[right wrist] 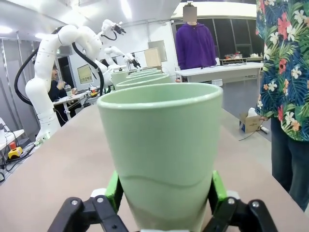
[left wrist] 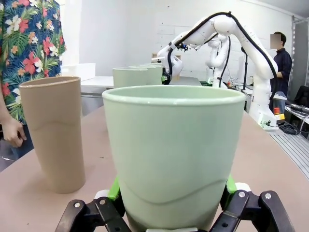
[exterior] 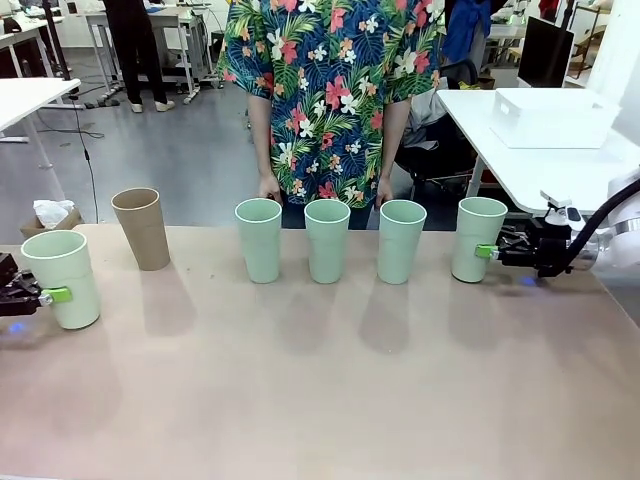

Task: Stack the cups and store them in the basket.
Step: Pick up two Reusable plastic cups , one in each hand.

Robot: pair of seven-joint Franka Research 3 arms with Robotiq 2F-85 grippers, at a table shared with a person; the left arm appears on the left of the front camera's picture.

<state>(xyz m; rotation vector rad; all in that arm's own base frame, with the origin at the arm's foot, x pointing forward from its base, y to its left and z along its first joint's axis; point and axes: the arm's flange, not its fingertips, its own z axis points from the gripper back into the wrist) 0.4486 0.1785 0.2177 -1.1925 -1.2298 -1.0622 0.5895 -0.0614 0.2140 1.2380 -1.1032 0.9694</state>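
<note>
Leftmost cup (exterior: 62, 278) and rightmost cup (exterior: 478, 238) stand clamped in jaws.

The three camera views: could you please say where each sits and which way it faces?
Front view: fixed between the arms, looking across the table at the person; left gripper and right gripper at its edges.
Left wrist view: on the left wrist, looking along the table; own fingers clasp the leftmost mint cup.
Right wrist view: opposite end, facing back; own fingers clasp the rightmost mint cup.
Shared: front and left wrist views show the tan cup.
</note>
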